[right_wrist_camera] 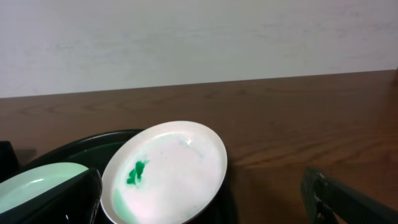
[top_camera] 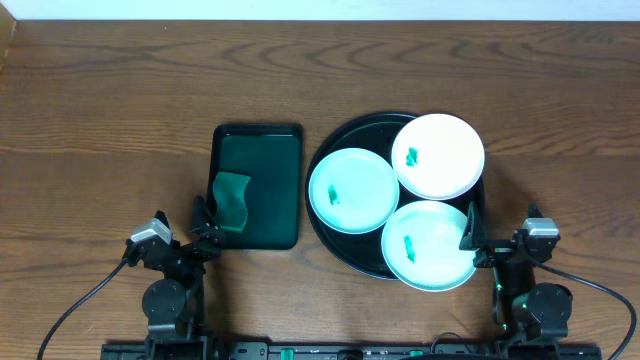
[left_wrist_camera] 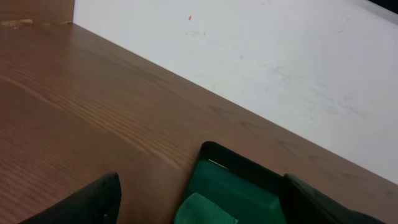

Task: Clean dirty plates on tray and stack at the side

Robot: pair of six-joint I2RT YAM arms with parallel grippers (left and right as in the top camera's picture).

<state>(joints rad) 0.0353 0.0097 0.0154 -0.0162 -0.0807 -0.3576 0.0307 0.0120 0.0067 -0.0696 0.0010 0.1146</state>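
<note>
Three round shallow white-to-mint plates (top_camera: 353,190) on the large round glossy black tray (top_camera: 372,133), right of centre on the brown wooden tabletop (top_camera: 120,100), none stacked: one left, far plate (top_camera: 438,155), near plate (top_camera: 430,245), each with a green smear. One green sponge (top_camera: 231,197) in one smaller rectangular dark green tray (top_camera: 270,150), long side near to far, just right of the left tool (top_camera: 207,225), wide open, empty. Equally wide and empty, the right tool (top_camera: 473,243), beside the near plate's right edge. Probably sponge first, left arm nearer
</note>
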